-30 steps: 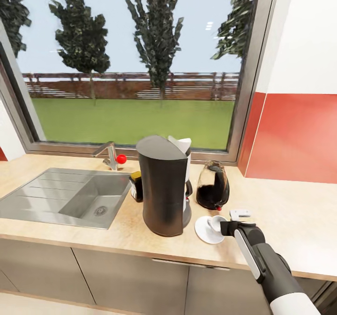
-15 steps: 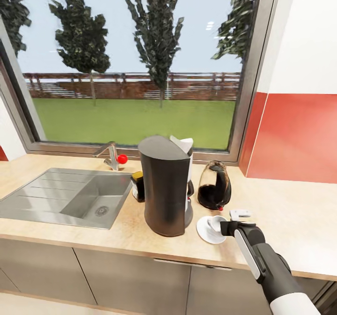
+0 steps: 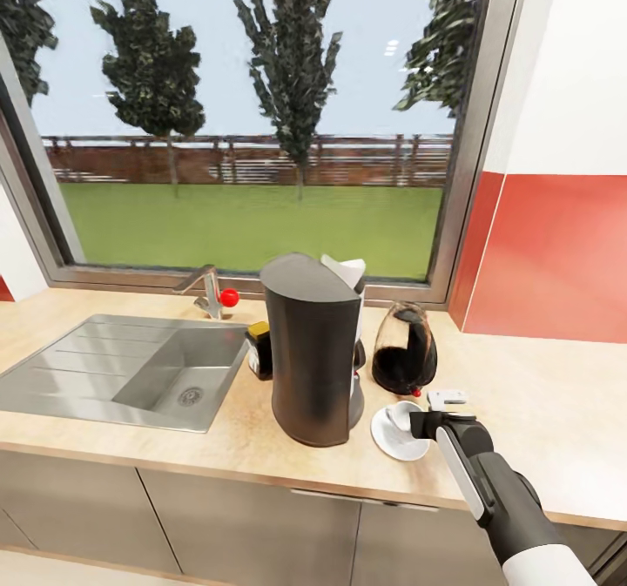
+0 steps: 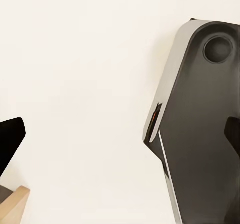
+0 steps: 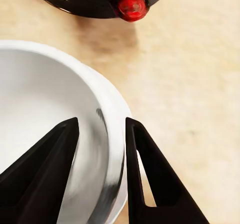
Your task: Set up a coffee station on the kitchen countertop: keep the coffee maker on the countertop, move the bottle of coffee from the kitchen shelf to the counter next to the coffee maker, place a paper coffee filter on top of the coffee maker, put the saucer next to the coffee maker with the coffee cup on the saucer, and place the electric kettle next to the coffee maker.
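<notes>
The tall dark grey coffee maker (image 3: 313,351) stands on the wood-grain countertop (image 3: 540,420) with the white paper coffee filter (image 3: 346,271) on top. The bottle of coffee (image 3: 258,348) peeks out behind its left side. To its right sits the dark glass electric kettle (image 3: 405,351), whose base with its red spot (image 5: 132,6) shows in the right wrist view. In front of the kettle lies the saucer (image 3: 392,445) with the coffee cup (image 3: 401,415) over it. My right gripper (image 3: 417,425) (image 5: 102,124) is shut on the cup's rim (image 5: 114,149), one finger inside. My left gripper (image 4: 120,136) is open over a plain pale surface.
A steel sink (image 3: 131,368) with a tap (image 3: 207,288) and red knob fills the counter's left part. A large window runs behind the counter. A red wall panel (image 3: 549,255) rises at the right, with bare worktop below it.
The whole picture has drifted slightly right and down, so the camera moved. My right gripper and the cup keep their place in the picture while the saucer drifts with the counter.
</notes>
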